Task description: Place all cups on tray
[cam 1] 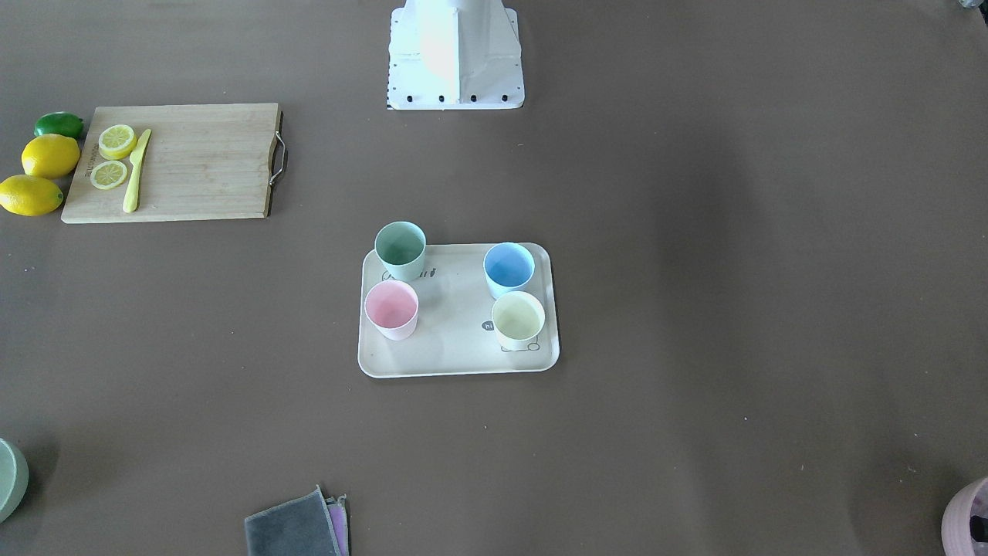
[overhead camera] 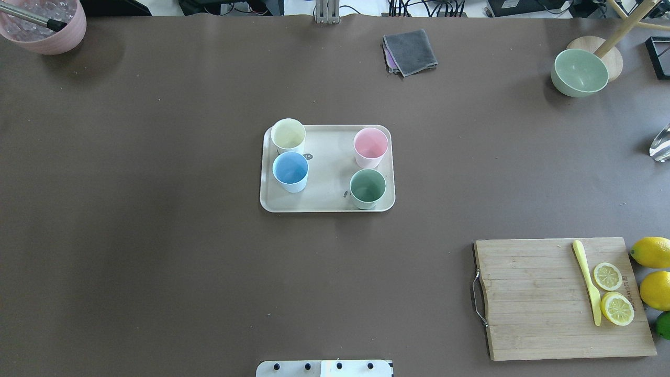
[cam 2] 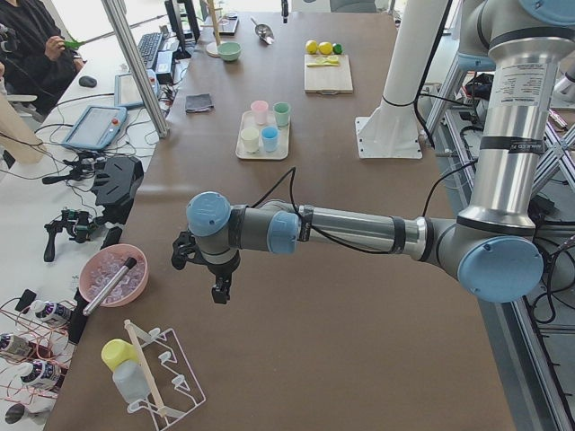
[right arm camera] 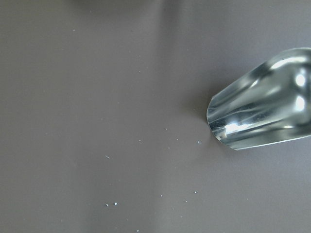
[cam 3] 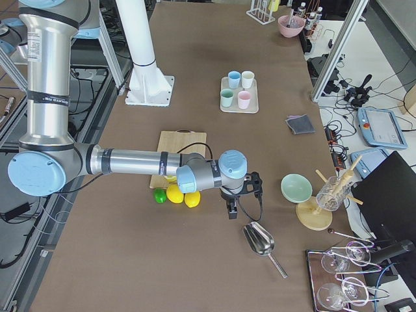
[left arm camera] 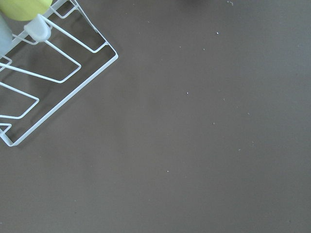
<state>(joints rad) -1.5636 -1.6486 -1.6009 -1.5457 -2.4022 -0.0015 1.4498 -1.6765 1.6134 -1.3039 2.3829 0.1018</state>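
Items: blue cup [overhead camera: 290, 170], green cup [overhead camera: 367, 187], pink cup [overhead camera: 370, 146], yellow cup [overhead camera: 288, 134] | Location: all upright on tray [overhead camera: 327, 201] | Handling: likely light, stiff, smooth plastic; pinch wall at rim | left gripper [cam 2: 218, 292], right gripper [cam 3: 231, 211]: well apart from tray; whether released or clenched, cannot tell

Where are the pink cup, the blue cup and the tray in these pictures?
pink cup [overhead camera: 370, 144], overhead view, inside its mouth.
blue cup [overhead camera: 290, 168], overhead view, inside its mouth.
tray [overhead camera: 327, 178], overhead view, bare middle of its floor.
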